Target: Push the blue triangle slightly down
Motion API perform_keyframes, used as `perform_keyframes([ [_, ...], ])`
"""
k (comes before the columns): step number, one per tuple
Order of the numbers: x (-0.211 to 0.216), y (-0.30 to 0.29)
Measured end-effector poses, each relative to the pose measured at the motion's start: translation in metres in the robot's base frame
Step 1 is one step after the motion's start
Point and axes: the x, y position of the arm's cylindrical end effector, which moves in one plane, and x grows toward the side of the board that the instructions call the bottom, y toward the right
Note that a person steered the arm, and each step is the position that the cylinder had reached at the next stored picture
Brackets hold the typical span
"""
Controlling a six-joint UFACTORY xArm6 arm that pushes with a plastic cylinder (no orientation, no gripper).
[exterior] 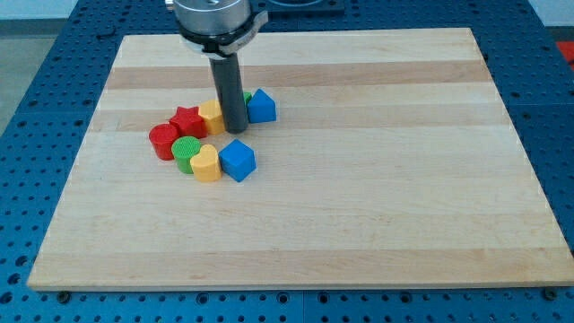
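The blue triangle [262, 106] lies on the wooden board [359, 179], at the right end of a cluster of blocks in the view's upper left. My tip [236, 131] is at the end of the dark rod, just left of and slightly below the blue triangle, touching or nearly touching it. A green block [247, 97] peeks out behind the rod, next to the triangle. A yellow block [212, 116] sits directly left of the rod.
A red star [187, 120] and a red cylinder [163, 141] lie left of the yellow block. Below them are a green cylinder [186, 153], a yellow heart [206, 164] and a blue cube [238, 161].
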Motion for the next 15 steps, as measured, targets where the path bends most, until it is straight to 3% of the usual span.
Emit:
perform_keyframes([
  [3, 0.006, -0.011],
  [8, 0.019, 0.22],
  [10, 0.003, 0.213],
  [12, -0.049, 0.216],
  [15, -0.052, 0.178],
])
